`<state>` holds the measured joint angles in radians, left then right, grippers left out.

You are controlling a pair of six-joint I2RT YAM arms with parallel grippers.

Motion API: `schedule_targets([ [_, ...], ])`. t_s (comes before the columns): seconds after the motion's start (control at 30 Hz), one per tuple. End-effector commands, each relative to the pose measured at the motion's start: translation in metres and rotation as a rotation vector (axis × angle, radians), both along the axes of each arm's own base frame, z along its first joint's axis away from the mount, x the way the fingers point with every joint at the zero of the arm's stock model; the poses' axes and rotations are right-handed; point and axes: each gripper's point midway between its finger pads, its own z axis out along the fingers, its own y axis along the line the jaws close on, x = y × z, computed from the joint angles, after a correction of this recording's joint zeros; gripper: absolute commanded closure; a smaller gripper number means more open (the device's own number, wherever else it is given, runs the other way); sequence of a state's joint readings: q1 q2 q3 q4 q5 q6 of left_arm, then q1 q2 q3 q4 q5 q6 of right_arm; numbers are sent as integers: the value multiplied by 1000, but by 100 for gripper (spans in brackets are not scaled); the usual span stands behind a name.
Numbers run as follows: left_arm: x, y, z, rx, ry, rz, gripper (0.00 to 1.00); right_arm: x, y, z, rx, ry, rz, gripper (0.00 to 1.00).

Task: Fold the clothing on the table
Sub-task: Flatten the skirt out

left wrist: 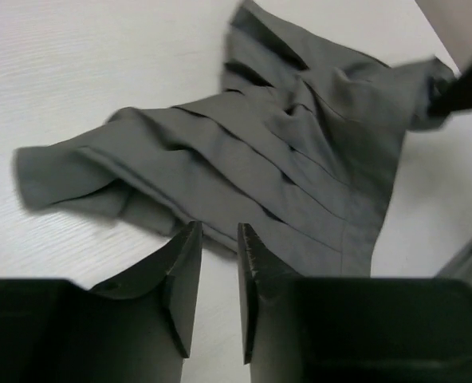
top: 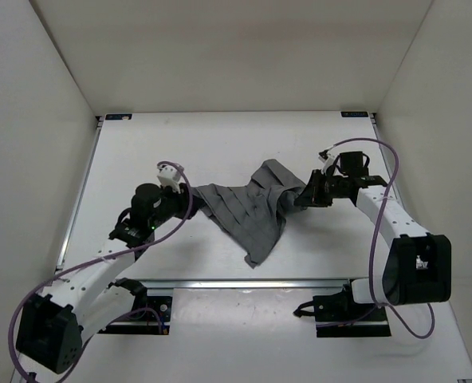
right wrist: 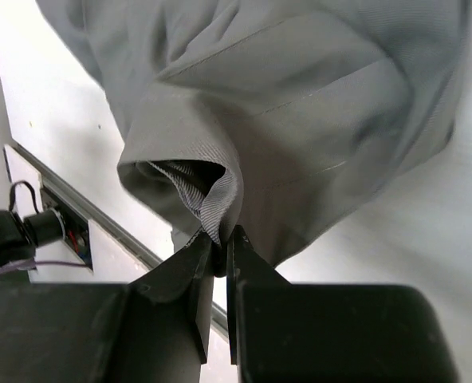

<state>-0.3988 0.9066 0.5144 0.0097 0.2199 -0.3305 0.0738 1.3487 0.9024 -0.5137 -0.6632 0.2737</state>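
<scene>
Two grippers in play: the right gripper (right wrist: 220, 239) is pinched tight on a fold of the clothing (top: 248, 214), which lies bunched mid-frame on the table (top: 212, 144). Left gripper (left wrist: 218, 233), lower centre of its view, stands a crack open and empty, just short of the clothing's near edge. Best now: widen, slide under that edge, then clamp before lifting.

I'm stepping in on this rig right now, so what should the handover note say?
Left hand: slightly open, empty, tips just short of the clothing's near edge.
Right hand: shut on a bunched edge at the clothing's right end.
Clothing: wrinkled, in the middle of the table, between the arms.
Done: no finished fold visible.
Left to do: spread it flat, then fold.
</scene>
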Motion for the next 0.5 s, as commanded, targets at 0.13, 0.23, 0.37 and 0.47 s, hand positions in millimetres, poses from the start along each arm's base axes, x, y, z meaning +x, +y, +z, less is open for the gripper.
schedule_targets([
  [0.13, -26, -74, -20, 111, -137, -377, 58, 45, -8, -4, 93, -3, -50, 100],
  [0.23, -23, -81, -31, 196, -160, -423, 47, 57, -5, -3, 121, -15, -47, 100],
  [0.37, -26, -100, -31, 272, -234, -505, 32, 88, -13, -4, 175, 18, -80, 100],
  [0.47, -30, -122, -34, 300, -266, -597, 27, 116, -11, -5, 208, 36, -69, 100],
])
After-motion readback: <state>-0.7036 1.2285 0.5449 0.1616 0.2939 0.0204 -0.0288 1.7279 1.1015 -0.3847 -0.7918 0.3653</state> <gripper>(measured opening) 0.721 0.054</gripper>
